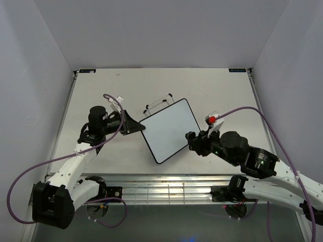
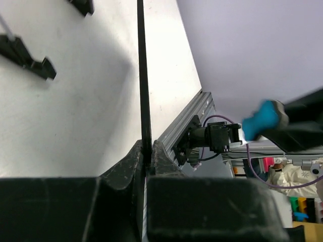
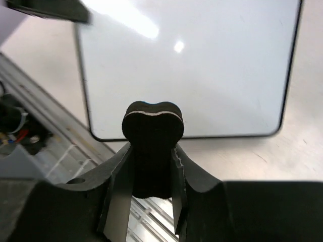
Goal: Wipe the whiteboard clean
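Observation:
The whiteboard point(image 1: 169, 130) lies tilted in the middle of the table, its white face blank, its wire stand feet point(image 1: 159, 103) behind it. My left gripper point(image 1: 140, 127) is shut on the board's left corner; in the left wrist view its jaws pinch the thin black frame point(image 2: 144, 101) edge-on. My right gripper point(image 1: 191, 141) is at the board's right edge, shut on the black bone-shaped eraser point(image 3: 152, 138). In the right wrist view the eraser's tip reaches past the near edge, over the blank board point(image 3: 186, 65).
The table's metal front rail point(image 1: 151, 184) runs just below the board. Purple cables point(image 1: 242, 110) loop from both arms. White walls enclose the table on three sides. A red and white fitting point(image 1: 212, 119) sits on the right arm.

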